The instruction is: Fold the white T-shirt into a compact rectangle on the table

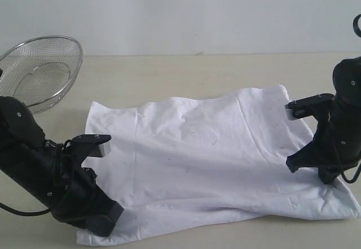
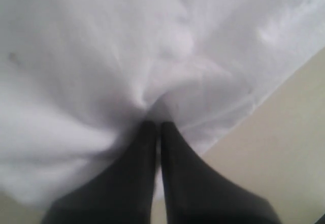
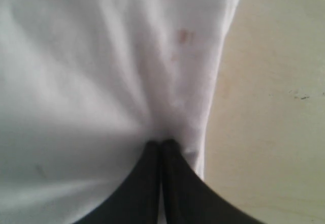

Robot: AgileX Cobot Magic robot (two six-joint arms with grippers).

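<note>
slippage risk: left gripper (image 2: pixel 158 125) at seven o'clock, right gripper (image 3: pixel 162 144) at four, both clenched on white t-shirt (image 1: pixel 192 158) edges; uneven pulls could free one.

Left pincer (image 2: pixel 155 125) closed, angled down; right pincer (image 3: pixel 162 144) likewise

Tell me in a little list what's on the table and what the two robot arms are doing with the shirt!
shirt: white T-shirt, spread out and wrinkly, plain side up
under it: table
left gripper: jaws shut, pinching the shirt near its front left corner
right gripper: jaws shut, pinching the shirt's right edge
also there: wire-mesh basket, tipped up at the far left, off the shirt
folding: not yet a compact rectangle
</note>
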